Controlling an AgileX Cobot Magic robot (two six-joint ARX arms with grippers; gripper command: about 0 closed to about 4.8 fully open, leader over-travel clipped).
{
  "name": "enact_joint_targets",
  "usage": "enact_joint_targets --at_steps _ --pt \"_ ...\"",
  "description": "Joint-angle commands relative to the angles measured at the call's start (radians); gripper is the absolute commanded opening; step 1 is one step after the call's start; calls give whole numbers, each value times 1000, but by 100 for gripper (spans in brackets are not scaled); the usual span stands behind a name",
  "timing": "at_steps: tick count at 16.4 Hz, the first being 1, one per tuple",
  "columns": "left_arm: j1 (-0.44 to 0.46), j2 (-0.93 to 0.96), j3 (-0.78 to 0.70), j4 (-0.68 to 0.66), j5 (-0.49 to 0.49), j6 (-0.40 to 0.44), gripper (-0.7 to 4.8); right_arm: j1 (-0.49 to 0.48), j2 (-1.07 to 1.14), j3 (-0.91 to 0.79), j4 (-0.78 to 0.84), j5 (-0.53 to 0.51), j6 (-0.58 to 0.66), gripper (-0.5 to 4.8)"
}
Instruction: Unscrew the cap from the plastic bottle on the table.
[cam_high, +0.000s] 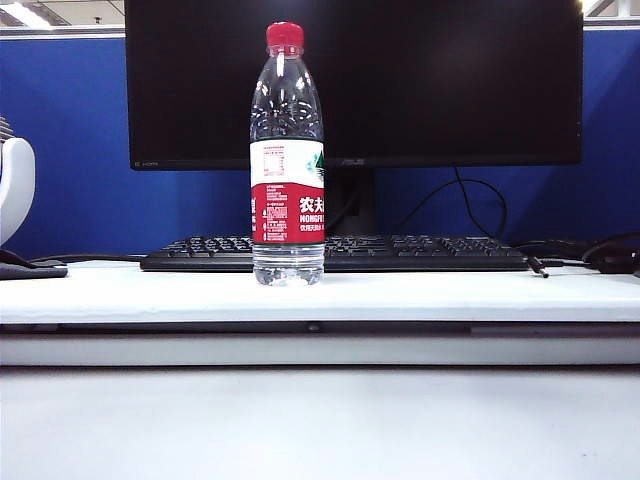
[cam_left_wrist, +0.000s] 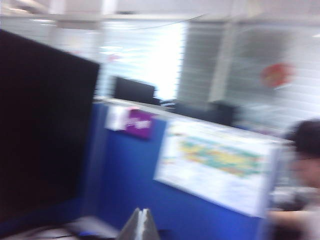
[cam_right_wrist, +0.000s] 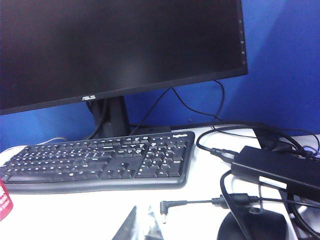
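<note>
Standing capped on the table (cam_high: 420, 295), the plastic bottle (cam_high: 287, 160) is apart from both closed claws (cam_left_wrist: 141, 225) (cam_right_wrist: 136, 225).

Bright overhead light, left wrist view motion-blurred

The exterior view faces the monitor (cam_high: 350, 80) low across the table (cam_high: 320, 295); both wrist views share it.

Black monitor (cam_high: 350, 80); keyboard (cam_high: 400, 252); blue partition (cam_high: 70, 150)
</note>
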Motion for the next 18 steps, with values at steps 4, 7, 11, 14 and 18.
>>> enact_joint_targets --at_steps 4,7,11,14,18 --pt "-262 141 -78 -124 -795 194 -5 0 -2 -3 37 0 3 23" --pt "-238 148 -191 -140 -834 28 -4 1 -2 -3 36 -5 3 23" --pt "-56 220 -270 -143 -634 -127 153 1 -2 -3 35 -5 3 23" --pt "56 303 -270 -98 -518 -171 195 1 -2 -3 27 -5 3 23" --pt "76 386 -269 14 -512 -199 471 1 -2 -3 -2 -5 3 23"
